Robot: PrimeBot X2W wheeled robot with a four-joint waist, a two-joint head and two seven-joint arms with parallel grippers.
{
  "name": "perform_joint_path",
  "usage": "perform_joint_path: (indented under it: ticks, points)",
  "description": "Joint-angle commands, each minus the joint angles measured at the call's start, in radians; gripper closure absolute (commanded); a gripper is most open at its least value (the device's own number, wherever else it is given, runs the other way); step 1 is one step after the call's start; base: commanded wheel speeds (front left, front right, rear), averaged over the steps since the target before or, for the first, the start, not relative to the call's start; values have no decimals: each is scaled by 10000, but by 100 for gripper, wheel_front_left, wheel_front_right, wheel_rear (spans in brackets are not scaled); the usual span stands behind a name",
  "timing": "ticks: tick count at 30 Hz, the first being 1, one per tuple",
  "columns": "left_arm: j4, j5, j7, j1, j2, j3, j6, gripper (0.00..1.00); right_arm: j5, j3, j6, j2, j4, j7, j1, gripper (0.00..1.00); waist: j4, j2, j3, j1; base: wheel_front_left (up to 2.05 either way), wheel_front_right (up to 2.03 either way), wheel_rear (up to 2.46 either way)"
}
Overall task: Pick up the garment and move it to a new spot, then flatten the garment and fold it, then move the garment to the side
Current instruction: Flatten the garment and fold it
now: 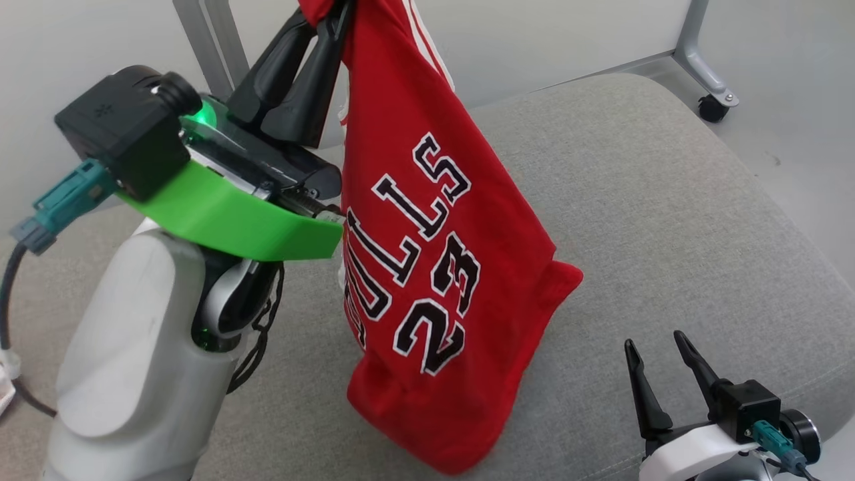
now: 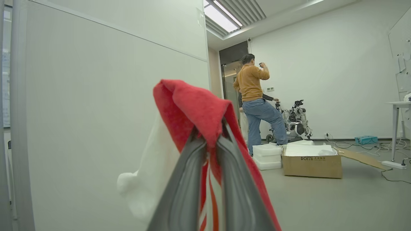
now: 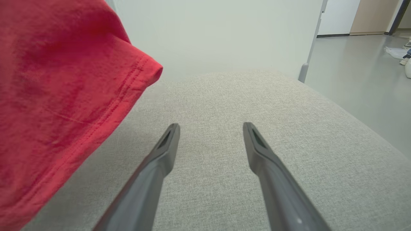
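The garment [image 1: 427,254] is a red jersey with black and white lettering and a number. It hangs upright above the grey cushion [image 1: 654,214], its lower hem resting on the fabric. My left gripper [image 1: 332,17] is raised at the top of the head view and is shut on the garment's upper edge. In the left wrist view red cloth [image 2: 192,109] folds over the tips of my left gripper [image 2: 210,136]. My right gripper [image 1: 658,347] stands open low at the right, a little right of the hanging garment [image 3: 57,106]; nothing lies between the jaws of the right gripper [image 3: 210,128].
The cushion's rounded edge falls to a pale floor at the right, where a metal leg on a caster [image 1: 713,107] stands. A white partition [image 2: 106,112] runs along the back. Far off, a person [image 2: 257,99] stands near another robot [image 2: 297,120] and a cardboard box [image 2: 311,162].
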Motion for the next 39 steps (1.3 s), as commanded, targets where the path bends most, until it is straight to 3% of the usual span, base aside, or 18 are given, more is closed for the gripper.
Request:
perform_joint_path:
  ticks: [1, 8, 14, 19, 23, 24, 31, 35, 36, 37, 38, 39]
  points:
    - [-213, -149, 114, 162, 137, 45, 51, 100, -38, 10, -18, -21, 23, -1, -58, 0, 41, -1, -11, 0, 0, 0, 0]
    - [-930, -687, 785, 458, 432, 194, 131, 100, 5, 125, -18, -38, 38, -1, -179, 0, -16, -1, 64, 0, 0, 0, 0]
    - [-84, -1067, 993, 626, 650, 103, 59, 100, 60, 294, -18, -28, 13, -1, -347, 0, -391, -1, 362, 0, 0, 0, 0]
    - [1462, -1138, 515, 304, 876, -349, -61, 100, 119, 478, -18, 54, 43, -1, -522, 0, -856, -1, 827, 0, 0, 0, 0]
    - [2889, -488, -156, -443, 1333, -908, -80, 100, 184, 576, -18, 136, 31, -1, -732, 0, -1265, -1, 1362, 0, 0, 0, 0]
    - [3771, -6, -618, -994, 1691, -1268, -86, 100, 242, 652, -18, 178, 17, 0, -927, 0, -1561, -1, 1719, 0, 0, 0, 0]
    - [6539, 1204, -1830, -3137, 2830, -2055, -78, 100, 893, 870, -18, 250, -80, 0, -1366, 0, -2325, -1, 3032, 0, 0, 0, 0]
    - [7724, 1505, -2137, -3635, 2869, -1971, 150, 100, 1263, 981, -18, 251, -97, 0, -1441, 0, -2392, -1, 3350, 0, 0, 0, 0]
    - [8034, 1582, -2139, -3668, 2871, -2006, 234, 66, 1309, 995, -18, 252, -92, 0, -1455, 0, -2390, -1, 3367, 0, 0, 0, 0]
    - [8437, 1550, -1976, -3627, 2788, -2066, 246, 40, 1351, 991, -18, 251, -79, 0, -1460, 0, -2371, -1, 3362, 0, 0, 0, 0]
    - [8677, 1506, -1924, -3613, 2694, -2082, 251, 0, 1382, 989, -18, 249, -67, 0, -1467, 0, -2344, -1, 3344, 0, 0, 0, 0]
    - [8977, 1470, -1836, -3592, 2602, -2099, 300, 0, 1411, 971, -18, 245, -53, 0, -1477, 0, -2292, -1, 3309, 0, 0, 0, 0]
